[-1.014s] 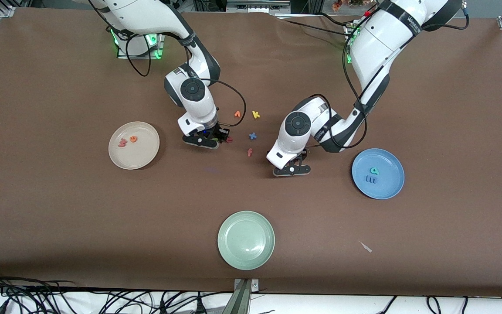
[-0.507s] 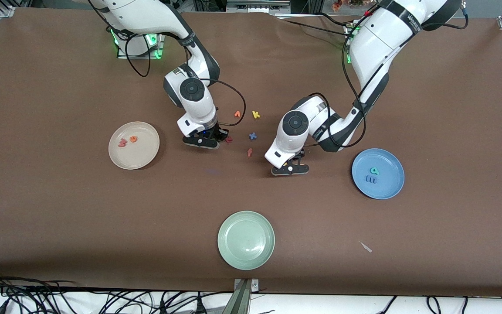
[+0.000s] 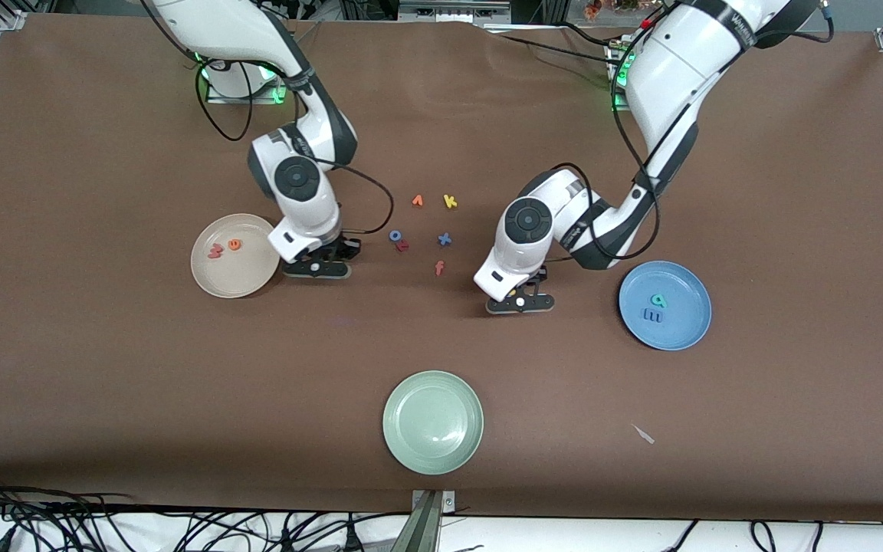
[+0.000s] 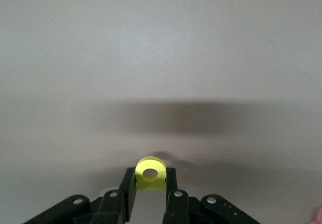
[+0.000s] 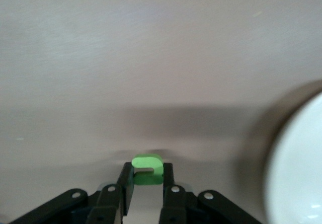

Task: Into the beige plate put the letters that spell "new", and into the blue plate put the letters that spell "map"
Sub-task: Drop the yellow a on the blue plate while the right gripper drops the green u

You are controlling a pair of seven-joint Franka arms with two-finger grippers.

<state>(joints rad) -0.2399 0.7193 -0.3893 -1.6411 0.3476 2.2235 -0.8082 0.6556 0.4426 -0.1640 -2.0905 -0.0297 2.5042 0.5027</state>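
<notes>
My left gripper [image 3: 520, 303] [image 4: 151, 176] is shut on the yellow "p" [image 4: 150, 184], low over bare table between the loose letters and the blue plate [image 3: 688, 331]. That plate holds the teal "a" [image 3: 658, 300] and the blue "m" [image 3: 652, 315]. My right gripper [image 3: 319, 268] [image 5: 147, 172] is shut on the green "n" [image 5: 148, 161], just beside the beige plate [image 3: 246, 277] [image 5: 297, 183], toward the table's middle. In the beige plate lie the salmon "w" [image 3: 216, 251] and the orange "e" [image 3: 235, 244].
Loose letters lie between the two arms: orange "v" [image 3: 417, 201], yellow "k" [image 3: 450, 202], blue "x" [image 3: 444, 239], salmon "f" [image 3: 439, 267], a blue ring-shaped letter [image 3: 395, 235] and a small red one [image 3: 402, 246]. A pale green plate [image 3: 433, 422] sits near the front edge.
The right arm carried the green "n" from the letter cluster over to the beige plate's edge, uncovering a blue ring letter. The left gripper closed on the yellow "p" and shifted slightly.
</notes>
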